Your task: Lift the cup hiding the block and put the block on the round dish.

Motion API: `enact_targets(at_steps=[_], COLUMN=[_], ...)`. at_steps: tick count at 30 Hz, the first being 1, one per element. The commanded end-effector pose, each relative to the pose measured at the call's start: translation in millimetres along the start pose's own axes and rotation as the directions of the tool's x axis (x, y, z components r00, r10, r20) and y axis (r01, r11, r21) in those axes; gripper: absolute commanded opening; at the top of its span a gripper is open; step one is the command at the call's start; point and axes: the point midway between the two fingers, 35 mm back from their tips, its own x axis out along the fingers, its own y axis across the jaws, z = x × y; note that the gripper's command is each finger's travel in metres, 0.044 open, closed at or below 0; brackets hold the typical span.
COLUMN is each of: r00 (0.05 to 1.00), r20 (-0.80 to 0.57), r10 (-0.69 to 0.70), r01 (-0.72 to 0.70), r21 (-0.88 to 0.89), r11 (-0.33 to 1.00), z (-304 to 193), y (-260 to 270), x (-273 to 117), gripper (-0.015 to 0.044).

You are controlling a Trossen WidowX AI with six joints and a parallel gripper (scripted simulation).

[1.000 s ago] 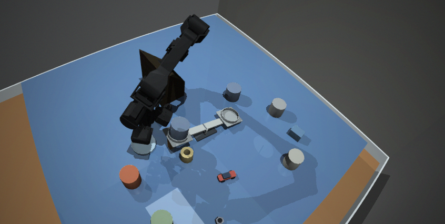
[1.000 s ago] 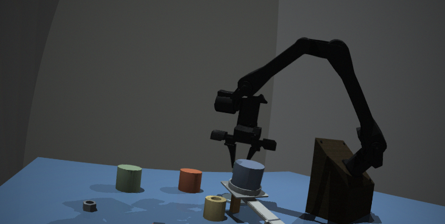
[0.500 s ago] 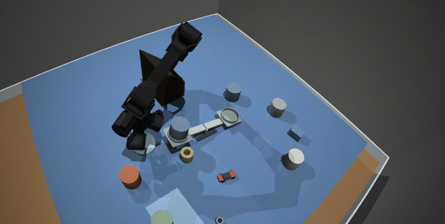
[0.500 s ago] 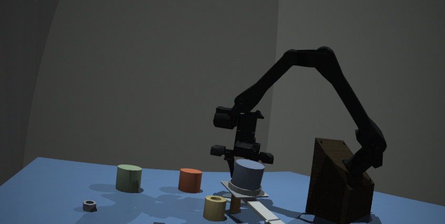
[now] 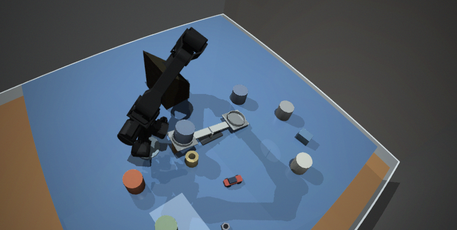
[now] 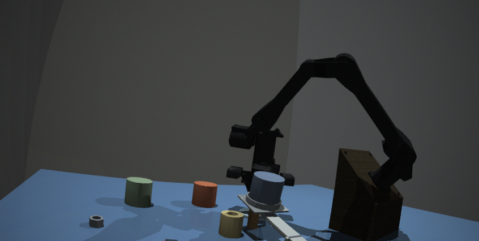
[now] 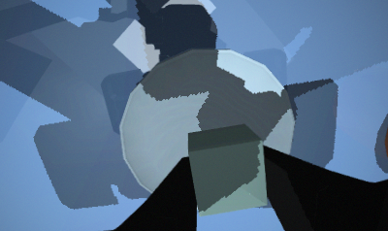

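My gripper (image 7: 222,159) is shut on the pale green block (image 7: 222,181). In the wrist view the block overlaps the near part of the round pale dish (image 7: 159,131) (image 5: 154,150). The fingertips and block are hidden in the top and exterior views, so their height over the dish is unclear. One blue-grey cup (image 5: 184,131) (image 6: 267,189) stands upside down on the raised near end of the balance (image 5: 202,133) (image 6: 284,229), just beside the gripper. The balance's other pan (image 5: 235,119) is empty. The other blue-grey cup (image 5: 239,95) stands on the table beyond that pan. No cup shows above the dish.
An orange cylinder (image 5: 133,182) (image 6: 204,194) and a brass ring (image 5: 191,162) (image 6: 231,227) stand near the dish. A red car (image 5: 232,181), a green cylinder (image 6: 138,192), a grey cylinder (image 5: 284,110), a cream cylinder (image 5: 301,163) and a blue block (image 5: 304,136) lie farther off.
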Motion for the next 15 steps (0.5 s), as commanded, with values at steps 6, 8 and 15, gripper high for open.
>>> enact_targets(at_steps=[6,8,15], r00=[1.000,1.000,1.000], r20=[0.006,0.000,0.000], r10=[0.012,0.001,0.001], r01=[-0.013,-0.001,-0.001], r21=[0.009,-0.001,-0.001], r11=[1.000,1.000,1.000], z=[0.1,0.3,0.3], y=[3.4,0.2,0.2], x=[16.1,9.3,9.3], gripper=[0.0000,0.0053,0.0236])
